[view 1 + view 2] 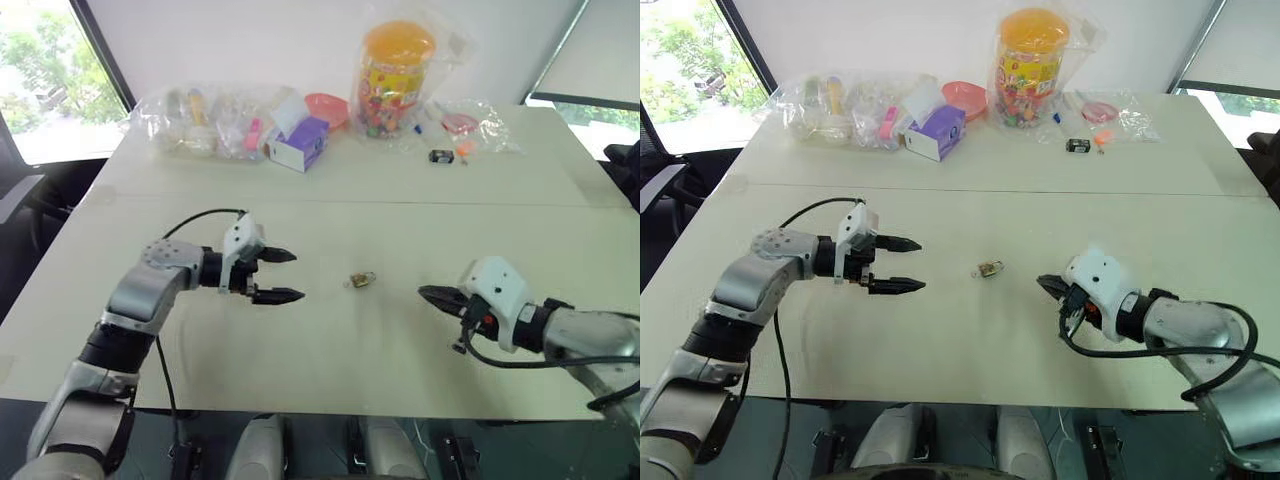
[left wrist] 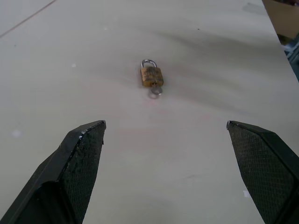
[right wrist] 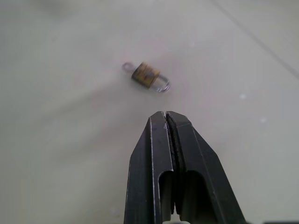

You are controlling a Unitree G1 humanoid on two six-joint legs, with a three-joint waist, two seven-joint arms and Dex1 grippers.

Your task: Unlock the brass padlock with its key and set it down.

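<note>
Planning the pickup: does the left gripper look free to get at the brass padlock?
Probably yes: the left gripper is open, facing the brass padlock, with bare table between.

Right gripper (image 3: 166,114): pointing at the padlock, its two black fingers (image 3: 154,158) pressing flat together.
Brass padlock (image 3: 145,75): lying flat on the table (image 3: 56,154), just beyond the fingertips, apart from them.
Key (image 3: 127,67): sticking out of the padlock's base, opposite the silver shackle (image 3: 163,85).

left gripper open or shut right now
Open: the left gripper has its two black fingers spread wide apart, empty, aimed at the brass padlock lying on the table.
</note>
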